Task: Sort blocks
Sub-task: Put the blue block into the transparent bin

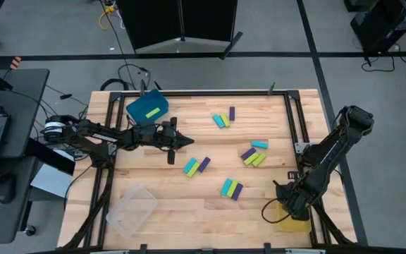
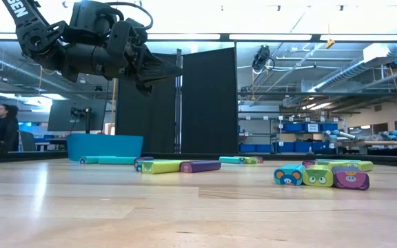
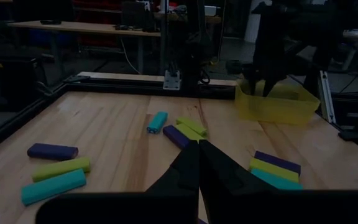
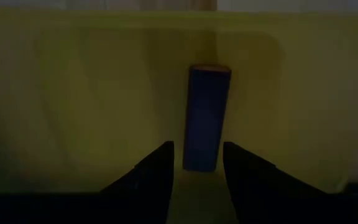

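Cyan, lime and purple blocks lie flat on the wooden table in small groups (image 1: 222,118), (image 1: 254,154), (image 1: 197,166), (image 1: 231,188). One lime block (image 1: 152,111) lies in the blue bin (image 1: 141,106). A dark purple block (image 4: 207,118) lies on the floor of the yellow bin (image 1: 296,224) at the near right corner. My right gripper (image 4: 196,171) points down into that bin, open, its fingers on either side of the block's end without touching it. My left gripper (image 1: 186,142) hangs level above the table's middle left, shut and empty.
A clear bin (image 1: 131,210) stands at the near left corner. A black metal frame (image 1: 292,120) borders the table. The left arm (image 2: 88,45) hangs high over the left half. Bare wood lies between the block groups and along the near edge.
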Controlling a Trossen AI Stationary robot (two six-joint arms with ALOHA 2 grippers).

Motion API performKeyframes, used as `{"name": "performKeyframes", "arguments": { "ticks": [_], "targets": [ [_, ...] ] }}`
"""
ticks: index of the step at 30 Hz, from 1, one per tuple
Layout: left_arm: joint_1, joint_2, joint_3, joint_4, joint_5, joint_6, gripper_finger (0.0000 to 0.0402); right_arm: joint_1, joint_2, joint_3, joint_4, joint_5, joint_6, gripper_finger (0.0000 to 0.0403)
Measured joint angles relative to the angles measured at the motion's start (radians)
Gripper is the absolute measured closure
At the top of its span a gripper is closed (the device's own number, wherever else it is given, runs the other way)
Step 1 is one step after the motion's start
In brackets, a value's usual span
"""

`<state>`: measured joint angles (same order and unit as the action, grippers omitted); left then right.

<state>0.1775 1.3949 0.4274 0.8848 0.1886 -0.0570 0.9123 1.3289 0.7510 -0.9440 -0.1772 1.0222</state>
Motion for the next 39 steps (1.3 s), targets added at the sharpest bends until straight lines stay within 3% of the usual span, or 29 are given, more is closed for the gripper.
{"name": "performKeyframes", "arguments": {
  "ticks": [13,23,26,32,39],
  "targets": [
    [0.000,0.000,0.000,0.000,0.007,0.000,0.0392,-0.004,0.000,0.147,-0.188,0.001,0.048,0.0263],
    [0.000,0.000,0.000,-0.016,0.007,0.000,0.0392,-0.084,0.000,0.284,-0.272,0.067,0.008,0.0360],
    [0.000,0.000,0.000,-0.026,0.007,0.000,0.0392,-0.133,0.000,0.315,-0.266,0.107,-0.067,0.0393],
    [0.000,0.000,0.000,-0.039,0.007,0.000,0.0392,-0.295,-0.001,0.305,-0.206,0.159,-0.280,0.0391],
    [-0.001,0.000,0.000,-0.056,0.007,0.000,0.0392,-0.461,-0.001,0.275,-0.006,0.159,-0.541,0.0392]
  ]
}}
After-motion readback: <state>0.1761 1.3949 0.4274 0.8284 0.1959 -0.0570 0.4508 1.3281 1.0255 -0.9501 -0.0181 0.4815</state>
